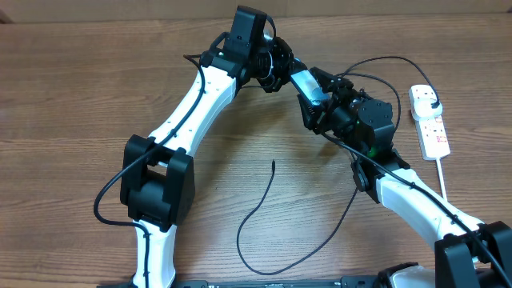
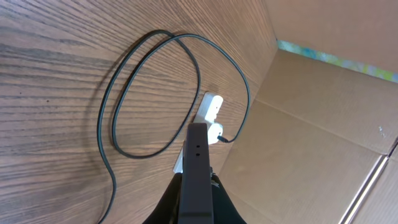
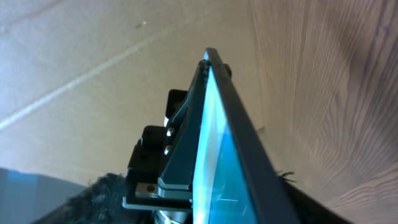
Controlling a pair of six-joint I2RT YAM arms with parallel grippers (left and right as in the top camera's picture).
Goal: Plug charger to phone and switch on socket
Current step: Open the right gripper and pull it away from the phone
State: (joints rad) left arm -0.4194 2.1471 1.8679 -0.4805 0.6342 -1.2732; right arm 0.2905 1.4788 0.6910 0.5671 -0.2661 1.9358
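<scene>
The phone (image 1: 305,85), its light-blue screen showing, hangs tilted above the table between my two grippers. My left gripper (image 1: 280,72) is shut on its upper end; in the left wrist view the dark phone edge (image 2: 197,162) runs out from between the fingers. My right gripper (image 1: 315,102) sits at the phone's lower end, open, one finger (image 3: 185,146) standing beside the screen (image 3: 214,162). The charger cable (image 1: 264,210) loops loosely over the table, and its connector tip (image 1: 274,163) lies free. Its black plug (image 1: 432,99) sits in the white socket (image 1: 432,130) at the right.
The socket's white cord (image 1: 442,178) runs toward the front right beside the right arm. Cardboard walls (image 2: 311,124) stand behind the table. More cable loops (image 2: 118,118) lie on the wood to the left of the socket (image 2: 211,109).
</scene>
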